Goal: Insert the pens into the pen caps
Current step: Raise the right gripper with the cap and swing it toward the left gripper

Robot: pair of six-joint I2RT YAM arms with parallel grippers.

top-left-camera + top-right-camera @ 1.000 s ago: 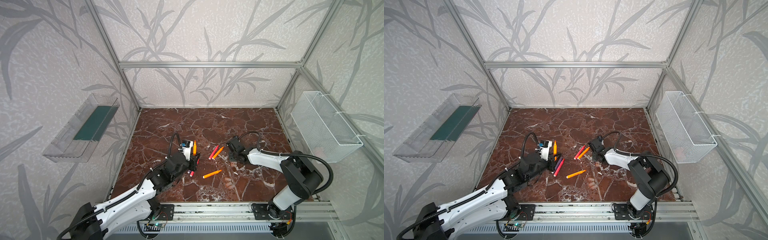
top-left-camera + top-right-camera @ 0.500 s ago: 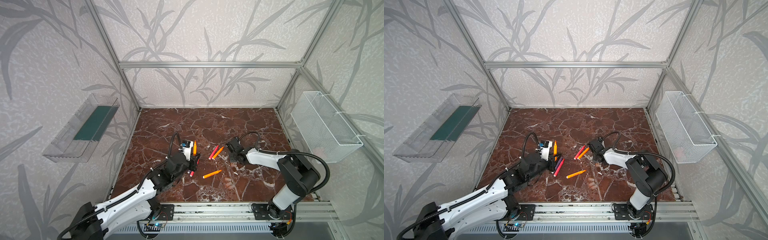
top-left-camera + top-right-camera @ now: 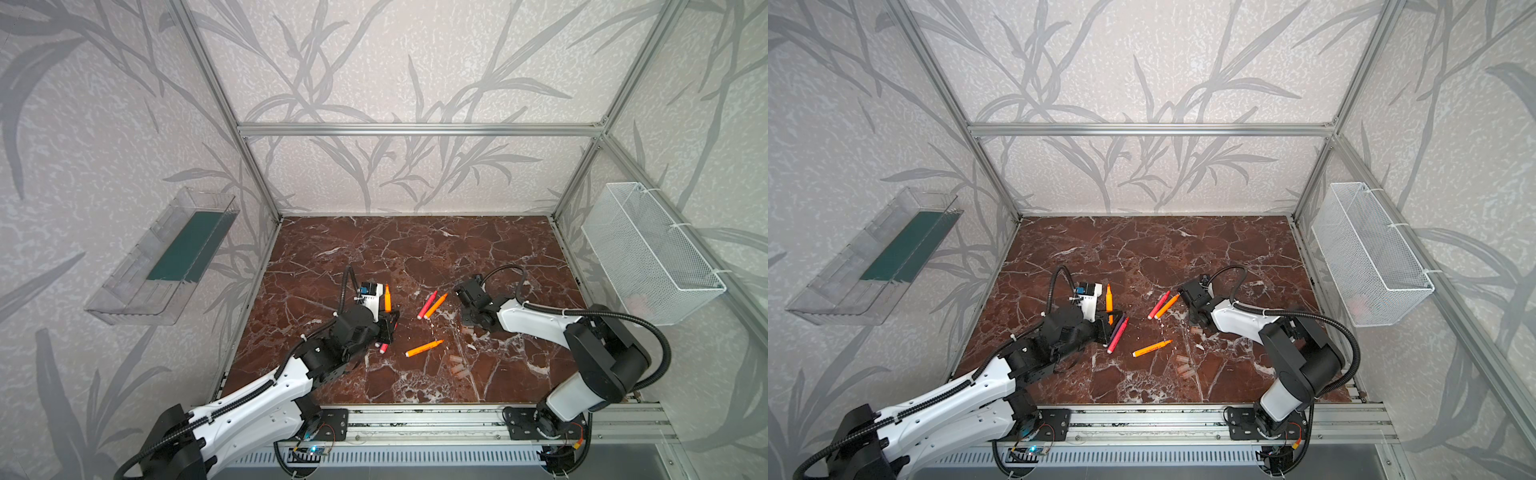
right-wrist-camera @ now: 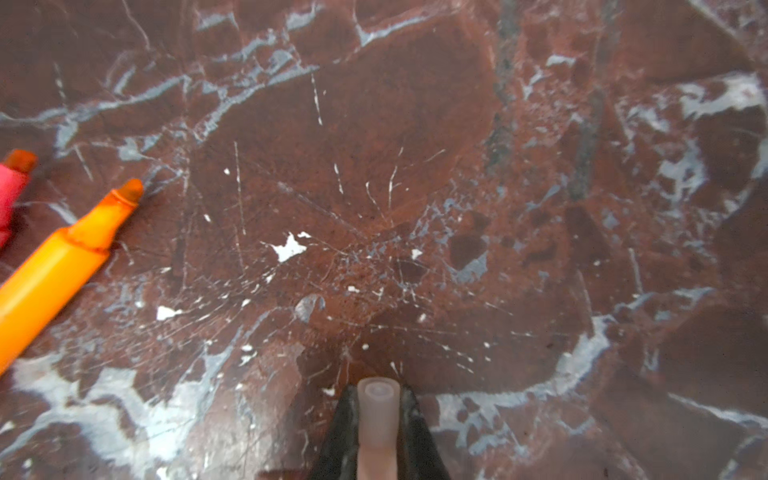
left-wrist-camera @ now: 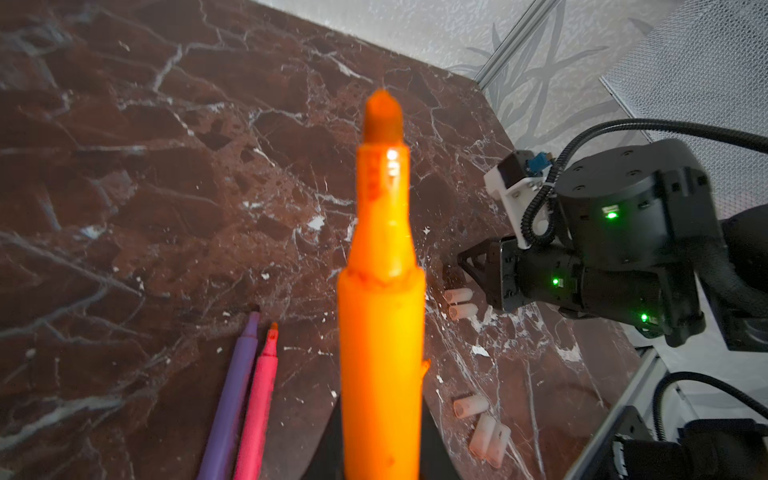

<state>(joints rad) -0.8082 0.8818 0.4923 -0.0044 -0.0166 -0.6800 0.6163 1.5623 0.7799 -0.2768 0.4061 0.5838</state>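
Right wrist view tells the story: the right gripper has just snapped shut and is now pinching a pale cap between its jaws, low over the surface, right of the middle; a second back those jaws stood apart, and the arm itself barely budged in the top views; the left gripper hasn't changed, still clamped on an orange pen with the tip pointing away from it, left of centre; so imo each arm now holds its half, and what's left for this pair is lifting the cap and lining it up with that tip; can't tell whether the cap end facing out is the open one, and that would matter; nothing looks capped yet; two spare caps lie just beside the right gripper, three more caps sit nearer the front; the purple pen and pink pen lie loose beside the left gripper, a red pen and the remaining orange ones out in the middle.
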